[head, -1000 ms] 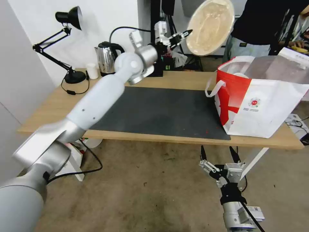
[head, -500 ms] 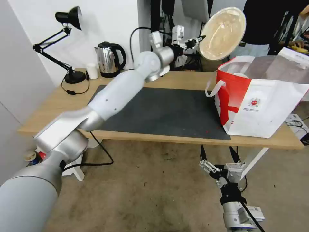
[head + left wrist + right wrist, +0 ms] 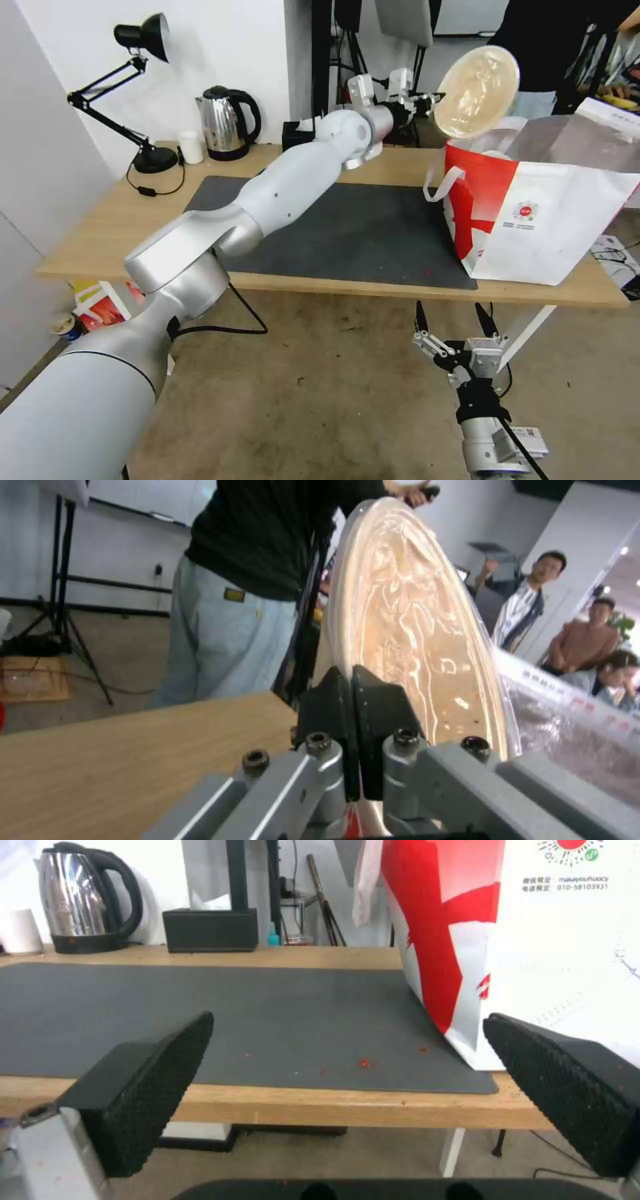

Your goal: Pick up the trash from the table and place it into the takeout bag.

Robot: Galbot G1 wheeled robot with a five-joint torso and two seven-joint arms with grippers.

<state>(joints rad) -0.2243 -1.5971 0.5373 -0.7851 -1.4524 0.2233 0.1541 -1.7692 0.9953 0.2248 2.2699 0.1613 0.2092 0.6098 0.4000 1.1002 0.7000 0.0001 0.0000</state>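
Bowl (image 3: 477,91) nearer takeout bag (image 3: 533,213) (held on edge)

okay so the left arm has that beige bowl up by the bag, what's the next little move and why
Probably carry the beige bowl a little farther over the takeout bag and lower it. The left pincer grips its rim, tilted on edge, just above the bag's near lip, not yet over the open mouth.

You cannot see what lies inside the takeout bag (image 3: 540,220): its white wall hides the contents, and its far side runs off the picture's edge. By the bag's mouth, the beige bowl (image 3: 427,630) stands edge-on in the left wrist view, its lower rim hidden behind the left gripper (image 3: 357,760) pads. Behind the bag, the person's upper body is cut off.
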